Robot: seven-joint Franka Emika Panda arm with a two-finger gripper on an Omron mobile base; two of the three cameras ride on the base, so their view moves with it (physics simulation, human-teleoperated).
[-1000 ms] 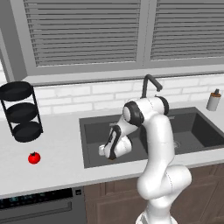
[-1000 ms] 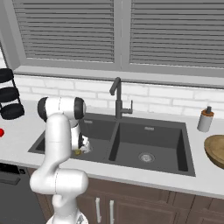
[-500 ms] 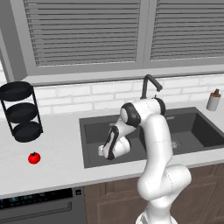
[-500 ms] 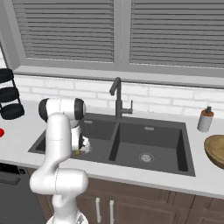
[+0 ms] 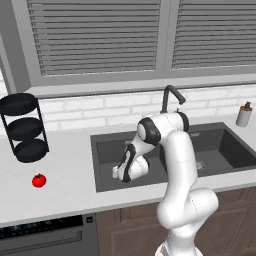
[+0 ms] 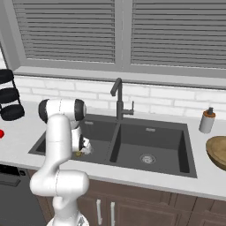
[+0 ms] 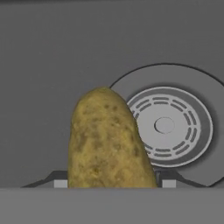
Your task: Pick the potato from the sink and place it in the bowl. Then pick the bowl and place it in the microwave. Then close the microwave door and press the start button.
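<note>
While bent down over the sink (image 5: 106, 148), got the claw (image 7: 113, 183) low in the left-hand basin, right above the basin floor. Seeing the potato (image 7: 107, 140) lying on that floor between the two fingertips (image 7: 60, 182), long axis running away from the hand camera, far end just overlapping the rim of the round metal drain (image 7: 175, 127). Tips sitting just beside the potato's flanks, one each side; can't tell whether actually clamped or merely straddling with the jaws apart, so no call on gripped vs open. Not lifted as far as visible: resting on the grey basin floor. From the right base view, catching a small yellowish-brown bit at the claw tip, near the front wall of the basin. Faucet (image 5: 172, 98) standing behind the sink at the divider, arched and dark. Spotting the bowl (image 6: 217, 152) on the desk (image 5: 55, 192) just to the right of the sink, cut by the frame edge. Also noting a soap dispenser (image 6: 206, 120) near the sink's right back corner, a red tomato (image 5: 39, 180) on the desk left of the sink, and a black three-tier rack (image 5: 25, 127) behind it by the wall.
</note>
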